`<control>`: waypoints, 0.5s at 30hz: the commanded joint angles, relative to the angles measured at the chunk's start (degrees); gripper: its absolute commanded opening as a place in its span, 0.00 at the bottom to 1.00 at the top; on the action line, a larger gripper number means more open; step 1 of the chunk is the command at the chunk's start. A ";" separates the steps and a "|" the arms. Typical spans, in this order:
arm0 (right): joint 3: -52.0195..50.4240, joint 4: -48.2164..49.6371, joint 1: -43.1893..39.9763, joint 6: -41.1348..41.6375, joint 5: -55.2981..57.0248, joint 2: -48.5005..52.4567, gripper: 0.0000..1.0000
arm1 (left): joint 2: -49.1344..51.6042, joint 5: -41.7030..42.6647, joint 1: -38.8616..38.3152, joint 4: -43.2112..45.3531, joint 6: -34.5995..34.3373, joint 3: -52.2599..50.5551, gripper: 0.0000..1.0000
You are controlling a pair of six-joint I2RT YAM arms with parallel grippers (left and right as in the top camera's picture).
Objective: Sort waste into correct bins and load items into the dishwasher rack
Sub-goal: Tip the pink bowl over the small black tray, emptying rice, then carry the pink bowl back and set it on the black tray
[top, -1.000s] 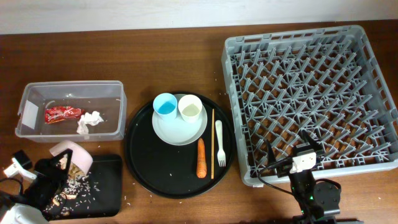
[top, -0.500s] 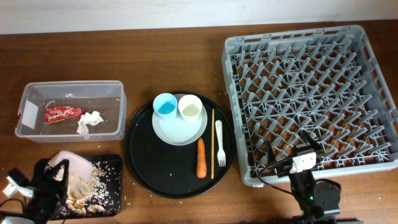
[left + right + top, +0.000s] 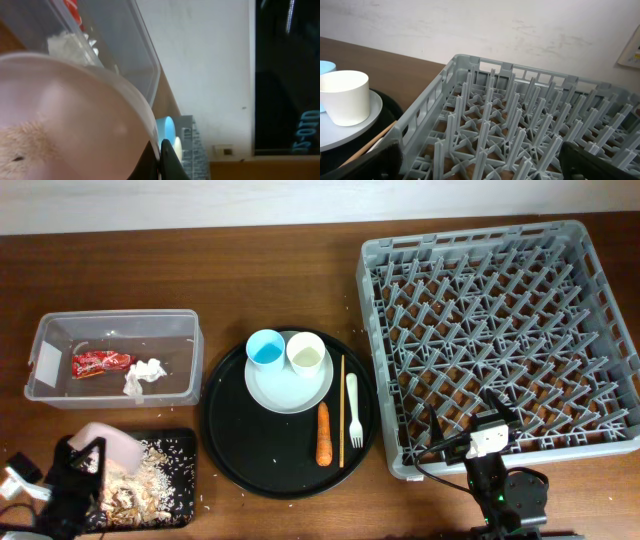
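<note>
**Q:** What's the biggest thing on the table (image 3: pixel 250 270)?

**A:** The grey rack (image 3: pixel 497 340), off to my right with its pegs pointing up. My right gripper (image 3: pixel 465 416) hangs at the rack's near edge. Its fingers are spread wide with nothing between them.

**Q:** And beside that?

**A:** The round tray (image 3: pixel 250 460) sits in the middle. A plate (image 3: pixel 289 385) on it carries the blue cup (image 3: pixel 266 347) and the cream cup (image 3: pixel 306 354) side by side. The carrot (image 3: pixel 323 435), chopsticks (image 3: pixel 342 410) and fork (image 3: pixel 353 410) lie on the tray's right part. The chopsticks are between the other two.

**Q:** What about the left side?

**A:** The clear box (image 3: pixel 170 358) is at the far left. It holds the red wrapper (image 3: pixel 100 363) with the tissue (image 3: pixel 145 373) just beside it. The small black tray (image 3: pixel 182 505) lies nearer me, strewn with scraps (image 3: pixel 135 475).

**Q:** Is your left arm holding anything?

**A:** Yes. My left gripper (image 3: pixel 85 457) is clamped on the rim of the bowl (image 3: pixel 108 442). The bowl is tipped on its side over that small tray's far left corner, its mouth turned toward the scraps. From my wrist camera the bowl fills the lower left of the view.
</note>
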 commanded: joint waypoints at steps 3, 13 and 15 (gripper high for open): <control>-0.31 -0.24 -0.37 0.26 0.11 -0.33 0.99 | 0.28 6.01 0.04 -1.70 0.85 0.17 0.00; -0.31 -0.24 -0.37 0.26 0.11 -0.33 0.98 | 0.26 8.52 0.00 -4.92 5.29 0.17 0.00; -0.31 -0.24 -0.37 0.26 0.11 -0.33 0.99 | 0.50 8.61 0.00 -7.93 4.66 0.17 0.00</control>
